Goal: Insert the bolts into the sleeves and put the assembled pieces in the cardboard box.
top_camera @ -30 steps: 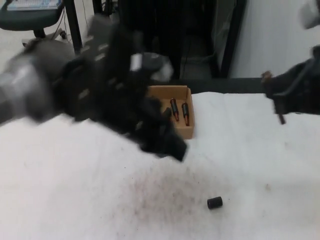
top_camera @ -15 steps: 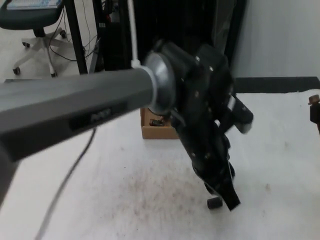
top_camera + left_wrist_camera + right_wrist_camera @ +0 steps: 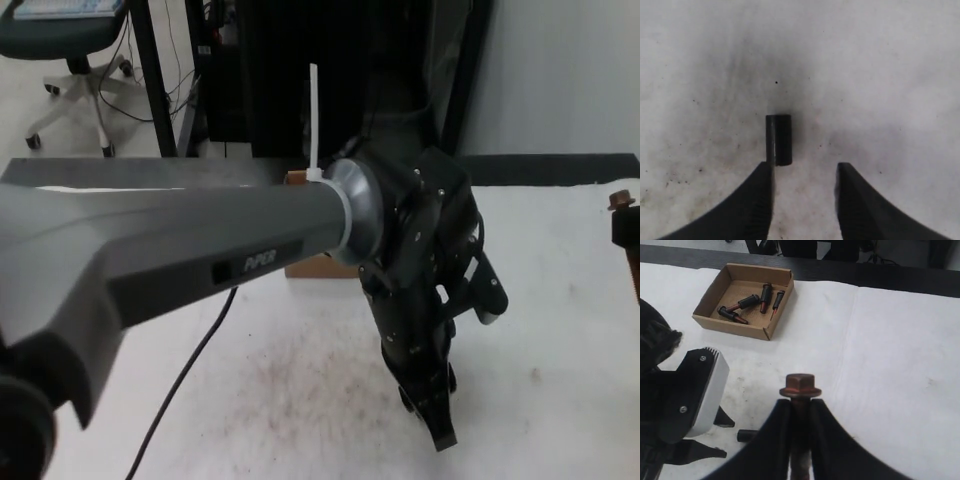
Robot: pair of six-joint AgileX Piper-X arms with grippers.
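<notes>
Sleeve (image 3: 778, 140) lies on its side, loose, on the stained white table (image 3: 880, 75), just ahead of the left claw (image 3: 804, 170). That claw points down at the table with its fingers (image 3: 757, 200) apart. One fingertip is at the sleeve's near end and seems to touch it, while the other stands off to the side, so the sleeve sits at one edge of the gap, not in its middle. In the high view the left arm (image 3: 180, 250) reaches across the table and its claw hangs low over the stained patch near the front. The bolt (image 3: 800, 386) is in the right claw (image 3: 801, 409), clamped by its shank between the two fingers, with its flanged hex head clear above the fingertips. The right claw is above the table, well to the right of the left claw. The box (image 3: 730, 326) stands open on the far part of the table, well apart from the sleeve. Several assembled pieces (image 3: 765, 291) lie on its floor, some close together and crossing at angles. From the right wrist view the sleeve shows on the table just beside one of the left claw's fingers.
</notes>
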